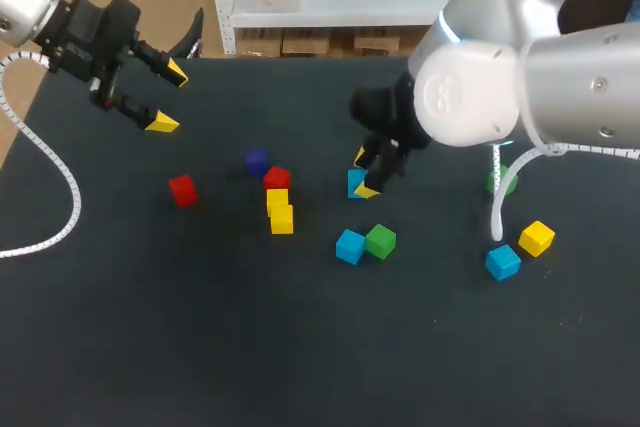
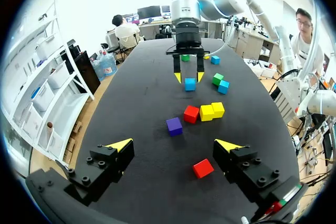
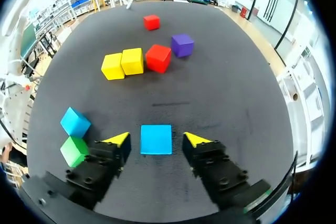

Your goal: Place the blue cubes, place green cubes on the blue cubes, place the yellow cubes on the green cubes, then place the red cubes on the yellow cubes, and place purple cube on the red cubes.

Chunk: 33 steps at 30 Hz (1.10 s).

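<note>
A blue cube point(image 3: 156, 136) rests on the black table between the fingers of my right gripper point(image 3: 156, 141), which is open, with a gap showing on each side of the cube. In the head view this gripper point(image 1: 364, 173) stands over the same blue cube point(image 1: 354, 184) near the table's middle. My left gripper point(image 1: 170, 97) hangs open and empty above the far left. Ahead of it lie a red cube point(image 2: 203, 168) and the purple cube point(image 2: 174, 126). A red cube point(image 1: 277, 179) and two yellow cubes point(image 1: 280, 210) sit in a row.
A blue cube point(image 1: 350, 246) and a green cube point(image 1: 381, 240) touch just in front of the right gripper. At the right lie a blue cube point(image 1: 502, 262), a yellow cube point(image 1: 537, 237) and a green cube point(image 1: 500, 181) half hidden by a white cable.
</note>
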Each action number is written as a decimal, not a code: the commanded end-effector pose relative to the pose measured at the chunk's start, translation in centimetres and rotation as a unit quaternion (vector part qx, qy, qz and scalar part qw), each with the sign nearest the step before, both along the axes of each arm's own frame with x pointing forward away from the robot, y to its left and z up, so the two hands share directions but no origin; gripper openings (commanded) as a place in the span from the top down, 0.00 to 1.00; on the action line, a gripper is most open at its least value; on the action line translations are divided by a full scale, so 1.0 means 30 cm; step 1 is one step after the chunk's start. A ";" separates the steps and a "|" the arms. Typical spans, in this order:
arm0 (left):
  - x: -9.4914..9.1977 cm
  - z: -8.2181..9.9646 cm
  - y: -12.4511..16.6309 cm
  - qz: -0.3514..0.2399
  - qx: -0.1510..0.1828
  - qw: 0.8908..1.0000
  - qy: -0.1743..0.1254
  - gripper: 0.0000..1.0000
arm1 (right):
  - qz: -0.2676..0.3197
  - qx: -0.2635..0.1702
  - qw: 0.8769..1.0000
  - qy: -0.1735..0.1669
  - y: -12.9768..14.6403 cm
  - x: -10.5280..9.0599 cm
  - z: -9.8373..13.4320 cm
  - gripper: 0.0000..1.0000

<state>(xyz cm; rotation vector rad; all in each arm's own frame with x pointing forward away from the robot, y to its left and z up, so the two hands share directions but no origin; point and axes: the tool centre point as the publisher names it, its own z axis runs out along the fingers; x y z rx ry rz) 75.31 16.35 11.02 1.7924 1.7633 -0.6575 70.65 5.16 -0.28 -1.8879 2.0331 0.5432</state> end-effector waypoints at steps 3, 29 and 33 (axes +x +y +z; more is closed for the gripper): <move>-0.003 -0.003 0.002 0.000 -0.001 1.000 -0.002 0.00 | -0.021 0.001 0.999 0.026 -0.077 -0.020 0.097 0.00; -0.003 -0.003 0.002 0.000 -0.001 1.000 -0.002 0.00 | 0.157 -0.120 0.980 0.015 -0.571 -0.332 0.331 0.00; -0.003 -0.003 0.002 0.000 -0.001 1.000 -0.002 0.00 | 0.152 -0.121 0.981 0.018 -0.609 -0.386 0.342 0.00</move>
